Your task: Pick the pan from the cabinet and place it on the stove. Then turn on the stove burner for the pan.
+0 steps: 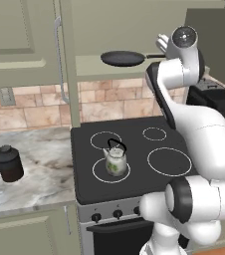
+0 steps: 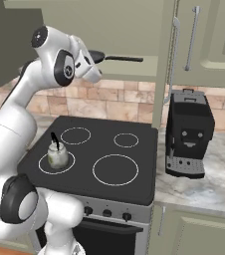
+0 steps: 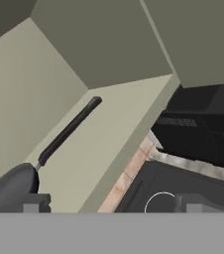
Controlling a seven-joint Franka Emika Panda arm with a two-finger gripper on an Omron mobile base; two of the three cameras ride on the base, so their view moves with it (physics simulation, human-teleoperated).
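One pan (image 1: 122, 59) is sitting on the cabinet (image 1: 134, 30) shelf as we are reaching in, hand (image 3: 109, 208) wide; grabbing its thin handle off-centre risks tipping it.

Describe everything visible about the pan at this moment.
The pan is a shallow, round, dark grey-black frying pan, matte like coated metal, with a slim straight dark handle joined by a short pale neck. It sits flat and upright on the shelf of the open sage-green cabinet above the stove, handle pointing right in both base views. Nothing grips it; only the shelf touches it.
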